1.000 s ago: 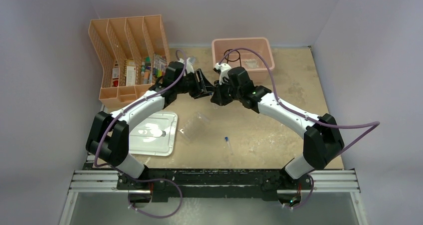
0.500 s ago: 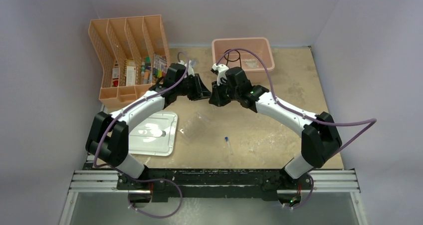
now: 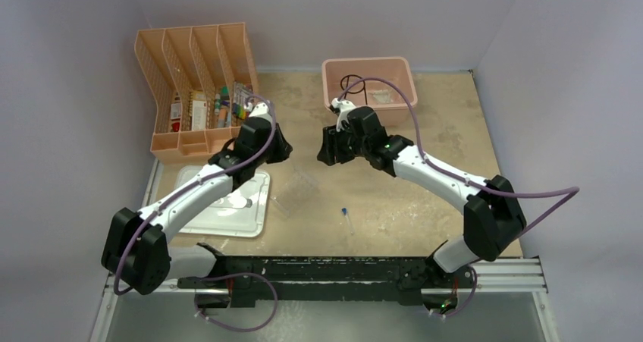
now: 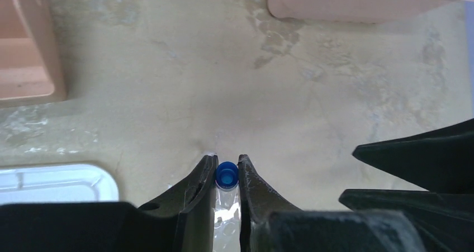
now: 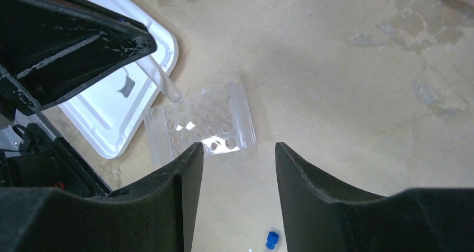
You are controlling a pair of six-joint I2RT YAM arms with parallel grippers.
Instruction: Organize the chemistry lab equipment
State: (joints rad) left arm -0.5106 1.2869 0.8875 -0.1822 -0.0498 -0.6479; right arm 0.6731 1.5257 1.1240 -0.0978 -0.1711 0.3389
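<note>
My left claw (image 4: pixel 226 163) clamps a blue-capped vial (image 4: pixel 226 176) near the clear plastic tray (image 5: pixel 201 123). Next, I think — upright into one hole.

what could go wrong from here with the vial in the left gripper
1. The left gripper pinches the smooth blue-capped vial between narrow fingers; it might slip or tilt.
2. The clear plastic tray lies loose on the table, so a missed hole could shove it.
3. The open right gripper hovers close; the arms might bump.
</note>
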